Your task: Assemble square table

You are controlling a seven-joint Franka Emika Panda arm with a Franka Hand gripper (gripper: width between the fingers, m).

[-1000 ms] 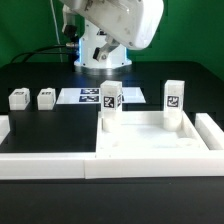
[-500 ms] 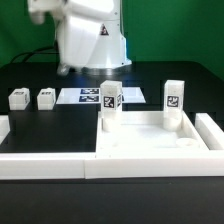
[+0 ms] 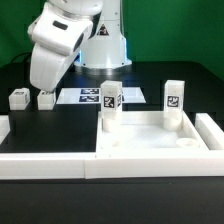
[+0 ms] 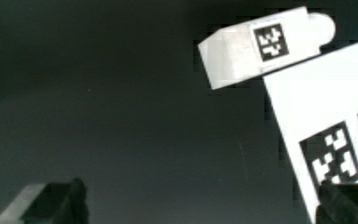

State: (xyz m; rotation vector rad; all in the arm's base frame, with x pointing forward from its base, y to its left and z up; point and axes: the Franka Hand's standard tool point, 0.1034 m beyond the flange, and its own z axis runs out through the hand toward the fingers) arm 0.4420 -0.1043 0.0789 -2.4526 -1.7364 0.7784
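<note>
The pincer [image 4: 197, 204] is gaping fully open and gripping nothing, its dark fingertips [image 4: 51, 205] hanging over the bare black table [image 4: 105, 110]. Near it, outside the gap between the fingers, a small tagged leg [image 4: 265, 45] is lying just beside the marker board [image 4: 336, 135]. The arm [image 3: 52, 50] is leaning down over that spot. A second loose leg [image 3: 17, 98] is resting a little farther from the pincer, on the side away from the board. Well apart from the pincer, beyond the board, the square table slab [image 3: 140, 135] is sitting with two upright legs [image 3: 110, 105] standing at its corners.
</note>
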